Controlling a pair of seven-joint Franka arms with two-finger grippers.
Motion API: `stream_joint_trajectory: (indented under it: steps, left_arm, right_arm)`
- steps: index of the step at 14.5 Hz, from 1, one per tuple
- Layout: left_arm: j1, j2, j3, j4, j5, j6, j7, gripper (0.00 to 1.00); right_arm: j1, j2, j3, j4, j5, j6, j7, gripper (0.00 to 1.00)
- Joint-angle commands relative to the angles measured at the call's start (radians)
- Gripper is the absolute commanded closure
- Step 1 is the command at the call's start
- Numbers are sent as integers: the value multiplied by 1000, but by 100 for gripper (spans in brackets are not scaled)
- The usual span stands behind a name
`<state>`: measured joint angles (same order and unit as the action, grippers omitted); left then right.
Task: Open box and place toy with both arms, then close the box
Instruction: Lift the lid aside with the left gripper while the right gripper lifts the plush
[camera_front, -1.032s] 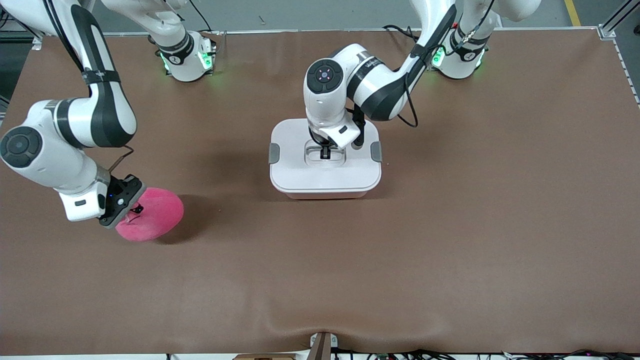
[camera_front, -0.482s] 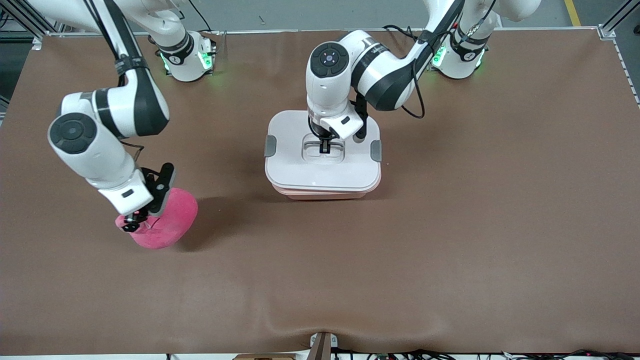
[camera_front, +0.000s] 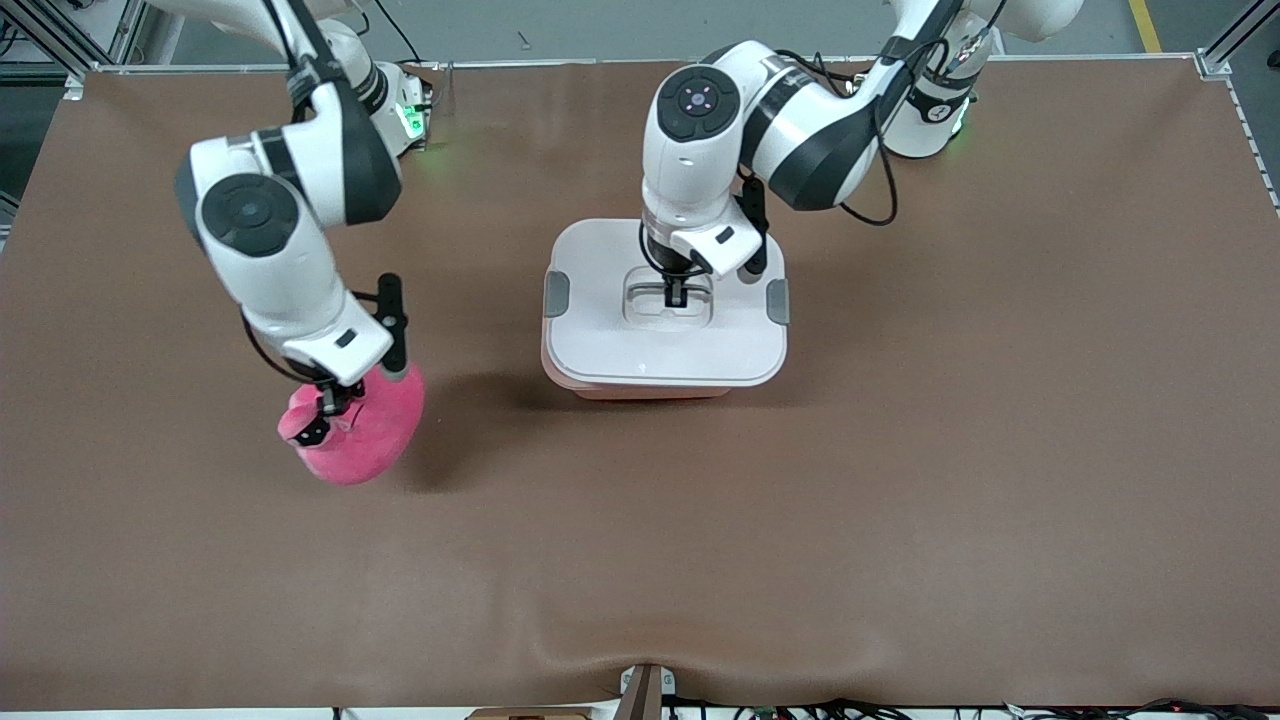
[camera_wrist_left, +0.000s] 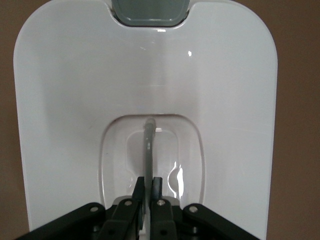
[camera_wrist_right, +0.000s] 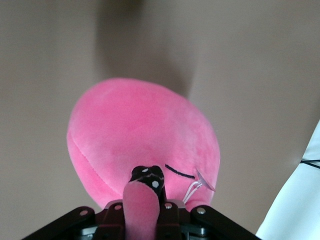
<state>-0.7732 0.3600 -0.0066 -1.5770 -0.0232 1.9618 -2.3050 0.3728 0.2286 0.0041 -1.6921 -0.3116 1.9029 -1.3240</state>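
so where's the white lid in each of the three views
Front view: lid mid-table, held over the pink box, left gripper shut on its handle.
Left wrist view: lid fills the picture.
Right wrist view: not in it.
Shared landmark: grey side clip.

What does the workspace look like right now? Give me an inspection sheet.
Surface: brown mat, wrinkled at the edge nearest the front camera.
Box: mid-table, pink base showing under the lid.
Lid: white, lifted and offset from the base, held by its centre handle.
Toy: pink plush, held up over the mat toward the right arm's end.
Clutter: nothing seen.
Left end effector: shut on the handle.
Right end effector: shut on the toy's ear.
Cables: black cable looping off the left arm.
Surroundings: grey floor and frame rails past the table edge.
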Motion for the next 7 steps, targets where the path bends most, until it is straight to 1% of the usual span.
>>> stream_joint_trajectory:
  steps: [1,4,5,7]
  left_arm:
    - [55,-100,-4,-106,29,-1,54,100]
    - [135,-186,-7,-179,31,-1,123,100]
    - [156,-205,-7,-192,31,-1,140,100]
    - [196,-219,-6,-210,32,-1,160,100]
  right_arm:
    - [49,-14,-9,64,-61,-114,22,100]
    - [73,-9,-7,68,-75,-110,26,100]
    - [90,-8,-6,68,-107,-111,26,100]
    - [184,-8,-7,68,-217,-126,29,100]
